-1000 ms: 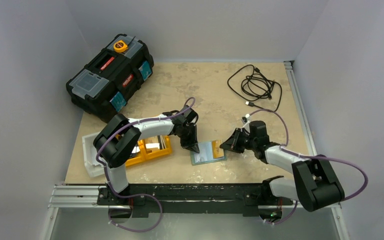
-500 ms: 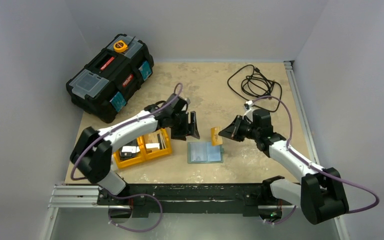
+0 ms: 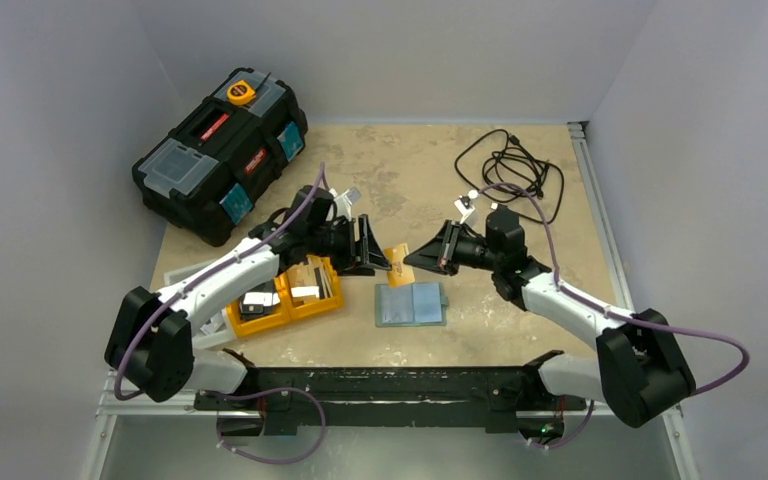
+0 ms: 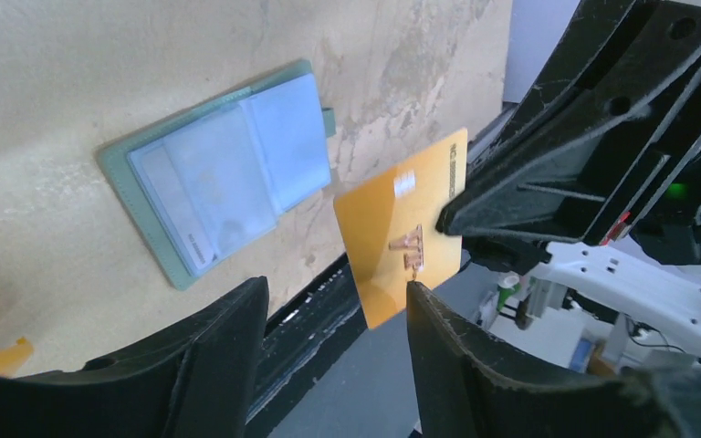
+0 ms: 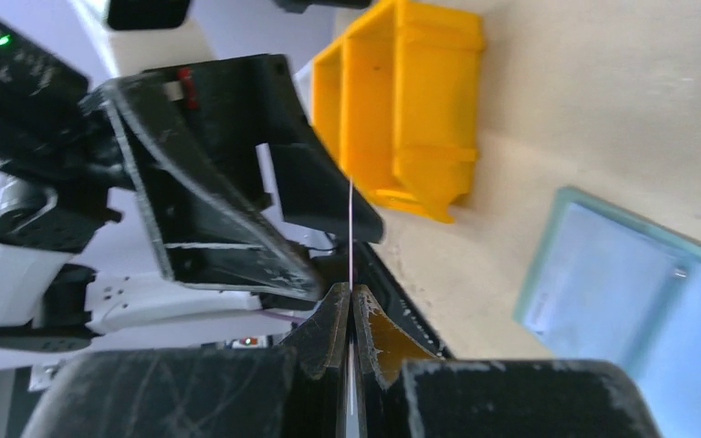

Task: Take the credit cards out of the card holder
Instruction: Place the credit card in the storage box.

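Note:
The card holder (image 3: 410,303) lies open on the table, grey-green with pale blue sleeves (image 4: 219,178); a whitish card shows in one sleeve. Above its far edge my right gripper (image 3: 412,256) is shut on a gold credit card (image 3: 397,257), held on edge in the air. In the right wrist view the card (image 5: 350,228) is a thin line rising from the pinched fingertips (image 5: 340,315). My left gripper (image 3: 375,255) faces it, open. In the left wrist view the card's free end (image 4: 402,237) reaches between the left gripper's (image 4: 336,301) fingers, close to one fingertip (image 4: 417,294).
An orange two-compartment tray (image 3: 260,322) holding cards stands left of the card holder, with a white lid (image 3: 182,310) beside it. A black toolbox (image 3: 220,150) sits at the back left and a coiled black cable (image 3: 510,170) at the back right.
My right gripper drew the gold card out of the card holder and carried it up and left. My left gripper lifted off the card holder, opened, and now brackets the card.

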`<state>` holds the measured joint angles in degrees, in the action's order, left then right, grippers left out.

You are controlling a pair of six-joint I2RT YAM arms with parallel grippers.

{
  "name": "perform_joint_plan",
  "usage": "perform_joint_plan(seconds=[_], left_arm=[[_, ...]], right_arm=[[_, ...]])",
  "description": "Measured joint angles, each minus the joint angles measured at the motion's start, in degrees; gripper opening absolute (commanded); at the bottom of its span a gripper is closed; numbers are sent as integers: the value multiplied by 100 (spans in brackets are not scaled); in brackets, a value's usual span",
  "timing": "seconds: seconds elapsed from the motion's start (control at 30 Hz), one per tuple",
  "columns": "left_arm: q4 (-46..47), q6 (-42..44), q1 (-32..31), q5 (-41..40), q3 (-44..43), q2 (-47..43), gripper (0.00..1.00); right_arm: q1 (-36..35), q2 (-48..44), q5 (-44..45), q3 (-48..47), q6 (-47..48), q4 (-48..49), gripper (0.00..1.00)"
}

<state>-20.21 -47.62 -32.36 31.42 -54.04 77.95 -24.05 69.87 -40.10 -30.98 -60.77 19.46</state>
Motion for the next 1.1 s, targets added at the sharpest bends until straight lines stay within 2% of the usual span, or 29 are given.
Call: perform_joint_plan(seconds=[0.1,0.17,0.3,0.33,0.37,0.43,0.5,0.57,0.63,0.7,0.87,1.0,1.1], left_arm=[[264,-144,72,280,170,-26,45],[442,-238,125,448,264,-85,35],[765,-435,195,660,413,-264,8],[807,-485,214,684,442,-299,0],[874,-531,249,719,463,-315,0],[1008,-599,282,841,487,-354,0],[1084,-629,264,881,490,-402,0],[933,-588,249,765,485,-457,0],[516,-483,251,459,435,-514,0],[-254,-317,260,-216,223,-555,0],[-1746,68,345,-2094,-352,-625,0],[-2546,249,389,-3412,-503,-595,0],[-2879,275,407,-4061,-549,-415,0]], right_arm=[[-271,122,-7,-81,-343,426,0],[-407,227,-4,-125,-501,649,0],[-492,354,-11,-131,-675,866,0],[-492,363,-15,-131,-691,885,6],[-492,367,0,-131,-695,887,14],[-479,376,52,-131,-675,815,40],[-496,391,70,-153,-616,686,60],[-527,374,170,-269,-448,391,76],[-546,334,323,-437,-212,28,85],[-553,240,595,-640,94,-470,90],[-553,7,1259,-938,774,-1445,94],[-553,-22,1565,-953,1110,-1923,95],[-553,-17,1759,-953,1314,-2212,95]])
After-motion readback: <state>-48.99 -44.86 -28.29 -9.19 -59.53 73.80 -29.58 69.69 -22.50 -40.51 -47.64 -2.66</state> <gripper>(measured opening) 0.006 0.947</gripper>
